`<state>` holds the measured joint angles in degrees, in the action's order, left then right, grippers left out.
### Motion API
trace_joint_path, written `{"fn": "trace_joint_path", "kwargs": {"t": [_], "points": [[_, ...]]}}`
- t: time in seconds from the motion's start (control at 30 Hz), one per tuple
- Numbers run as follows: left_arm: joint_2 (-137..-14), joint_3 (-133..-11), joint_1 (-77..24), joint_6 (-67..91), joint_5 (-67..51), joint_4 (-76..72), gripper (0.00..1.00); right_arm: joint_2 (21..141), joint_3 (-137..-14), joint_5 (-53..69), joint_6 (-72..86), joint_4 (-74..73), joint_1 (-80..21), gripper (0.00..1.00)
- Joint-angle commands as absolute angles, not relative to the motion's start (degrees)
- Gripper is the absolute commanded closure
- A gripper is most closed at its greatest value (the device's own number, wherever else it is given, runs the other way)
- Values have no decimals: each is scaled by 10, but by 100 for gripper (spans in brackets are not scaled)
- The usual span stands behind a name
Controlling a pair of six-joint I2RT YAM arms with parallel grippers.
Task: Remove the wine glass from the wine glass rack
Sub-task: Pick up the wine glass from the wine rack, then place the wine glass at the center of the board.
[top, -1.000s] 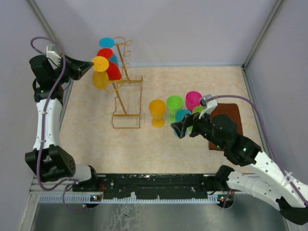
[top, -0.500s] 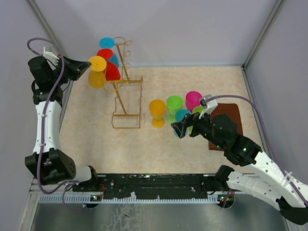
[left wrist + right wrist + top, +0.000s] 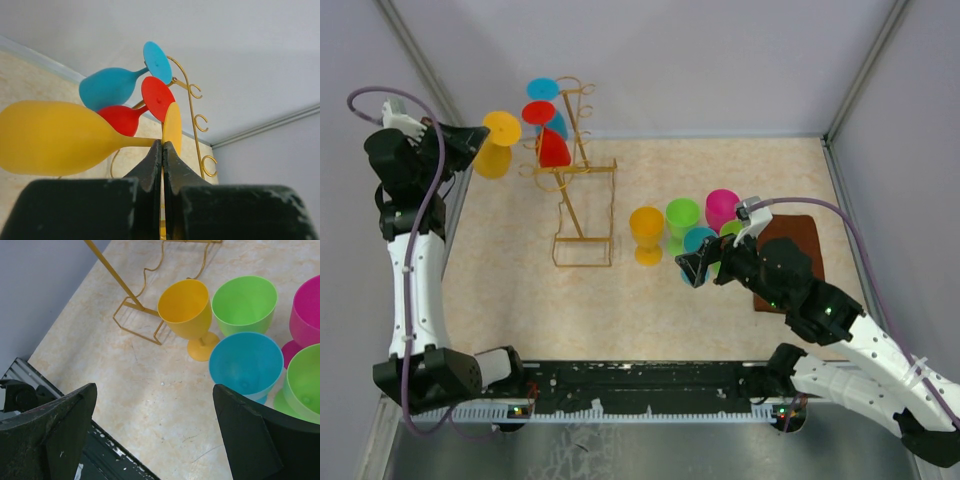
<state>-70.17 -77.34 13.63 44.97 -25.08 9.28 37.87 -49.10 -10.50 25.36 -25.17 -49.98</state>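
The golden wire rack [image 3: 582, 190] stands at the back left of the table, also in the left wrist view [image 3: 192, 112]. A red glass [image 3: 550, 135] and a blue glass [image 3: 546, 95] hang on it. My left gripper [image 3: 478, 140] is shut on the foot of a yellow wine glass [image 3: 496, 143], held in the air to the left of the rack and apart from it. In the left wrist view the fingertips [image 3: 154, 155] pinch the yellow foot disc [image 3: 172, 127], the bowl [image 3: 55, 137] out to the left. My right gripper [image 3: 695, 268] is open and empty, well above the table near the standing glasses.
Several glasses stand right of the rack: yellow [image 3: 186, 310], green [image 3: 245, 302], blue [image 3: 246, 362], pink [image 3: 307, 307] and another green [image 3: 305, 385]. A brown board [image 3: 790, 255] lies at the right. Grey walls enclose the table on three sides.
My left gripper has moved left and up with the yellow glass, drawing it off the rack's arm and away from the red glass. The right arm has not moved.
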Motion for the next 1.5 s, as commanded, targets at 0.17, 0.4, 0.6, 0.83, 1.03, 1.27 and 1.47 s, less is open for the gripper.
{"fn": "trace_joint_path", "kwargs": {"t": [0.17,0.4,0.6,0.83,1.03,1.27,1.47], "points": [[-656,-749,155,333,-135,232,100,375,-491,-111,250,-230,-498,1],[-601,-709,163,266,-77,303,100,377,-491,-110,240,-228,-498,1],[-573,-665,160,207,-171,351,100,380,-486,-105,240,-220,-498,1],[-560,-654,111,175,-185,403,100,397,-494,-98,242,-218,-498,1],[-556,-631,74,133,-247,449,100,408,-495,-89,249,-205,-498,1],[-548,-603,7,81,-324,479,100,455,-520,-73,252,-194,-497,1],[-527,-606,-132,25,-324,502,100,473,-528,-54,281,-188,-498,1]]}}
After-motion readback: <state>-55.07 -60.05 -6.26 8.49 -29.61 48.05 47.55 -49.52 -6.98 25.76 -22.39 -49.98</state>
